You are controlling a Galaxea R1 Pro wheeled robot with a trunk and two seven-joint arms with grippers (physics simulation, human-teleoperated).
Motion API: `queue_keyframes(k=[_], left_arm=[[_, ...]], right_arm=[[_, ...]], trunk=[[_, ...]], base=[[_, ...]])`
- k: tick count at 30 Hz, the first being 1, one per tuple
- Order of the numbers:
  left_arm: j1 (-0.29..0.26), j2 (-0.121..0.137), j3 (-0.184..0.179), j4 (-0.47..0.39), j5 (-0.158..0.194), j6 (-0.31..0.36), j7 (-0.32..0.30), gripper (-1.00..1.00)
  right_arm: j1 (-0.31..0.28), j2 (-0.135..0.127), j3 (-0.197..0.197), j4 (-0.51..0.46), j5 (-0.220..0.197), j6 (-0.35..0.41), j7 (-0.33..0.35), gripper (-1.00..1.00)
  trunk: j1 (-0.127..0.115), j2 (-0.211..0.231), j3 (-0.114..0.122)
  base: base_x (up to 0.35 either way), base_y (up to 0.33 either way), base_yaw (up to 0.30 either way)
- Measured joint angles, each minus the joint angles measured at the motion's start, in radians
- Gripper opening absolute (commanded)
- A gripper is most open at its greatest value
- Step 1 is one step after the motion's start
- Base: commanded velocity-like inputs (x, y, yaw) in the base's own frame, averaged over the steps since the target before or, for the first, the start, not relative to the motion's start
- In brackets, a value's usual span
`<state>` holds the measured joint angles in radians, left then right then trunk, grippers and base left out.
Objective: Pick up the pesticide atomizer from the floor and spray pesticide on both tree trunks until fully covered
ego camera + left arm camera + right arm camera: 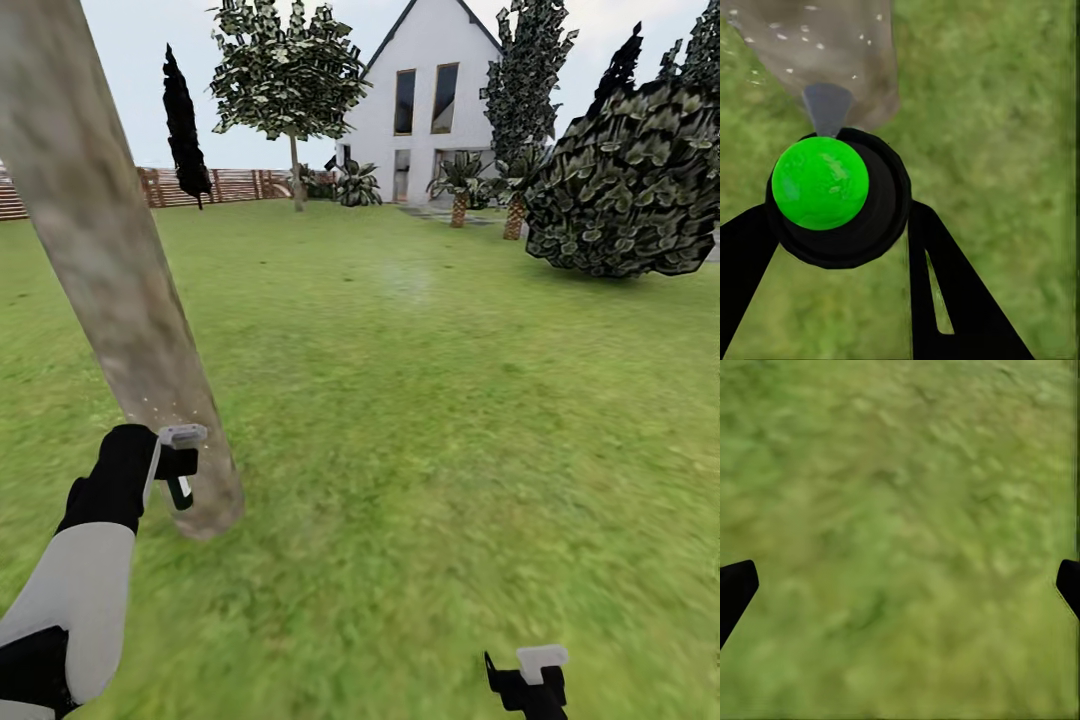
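Gripping the pesticide atomizer (832,195), the left gripper (172,470) holds it low, just beside the base of the nearest tree trunk (110,270). In the left wrist view its green cap sits in a black collar between the two dark fingers (952,300), a grey nozzle aims at the bark, and pale specks dot the trunk there, probably spray. By its look the atomizer is a small rigid plastic bottle, likely light and somewhat smooth, so a pinch around its body below the collar seems the sound hold. The left arm reaches forward and down, forearm white, wrist black, across the lawn (430,400). The right gripper (528,682) hangs low over the grass, its fingers spread wide and holding nothing. Well apart stands a second tree (292,80) by the fence (230,184) and a white house (420,100).
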<state>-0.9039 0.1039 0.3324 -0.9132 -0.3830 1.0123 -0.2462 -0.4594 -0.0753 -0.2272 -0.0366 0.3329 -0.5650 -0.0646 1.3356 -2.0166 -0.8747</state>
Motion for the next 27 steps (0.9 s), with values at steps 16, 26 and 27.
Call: queue_keyframes(k=[16, 26, 27], left_arm=[[0.004, 0.003, 0.0, 0.0, -0.006, 0.0, 0.0, -1.0], [0.001, 0.005, 0.0, 0.0, -0.009, 0.0, 0.0, -1.0], [0.001, 0.005, 0.0, 0.0, -0.008, 0.0, 0.0, -1.0]], right_arm=[[0.0, 0.0, 0.0, 0.0, 0.0, -0.001, 0.002, 1.0], [0.0, -0.001, 0.0, 0.001, 0.0, 0.0, 0.0, 1.0], [0.0, -0.001, 0.0, 0.001, 0.0, 0.0, 0.0, 1.0]], trunk=[[0.0, 0.0, 0.0], [0.0, 0.0, 0.0], [0.0, 0.0, 0.0]], base=[[0.064, -0.26, 0.177], [0.193, -0.212, 0.001], [0.09, -0.265, 0.0]])
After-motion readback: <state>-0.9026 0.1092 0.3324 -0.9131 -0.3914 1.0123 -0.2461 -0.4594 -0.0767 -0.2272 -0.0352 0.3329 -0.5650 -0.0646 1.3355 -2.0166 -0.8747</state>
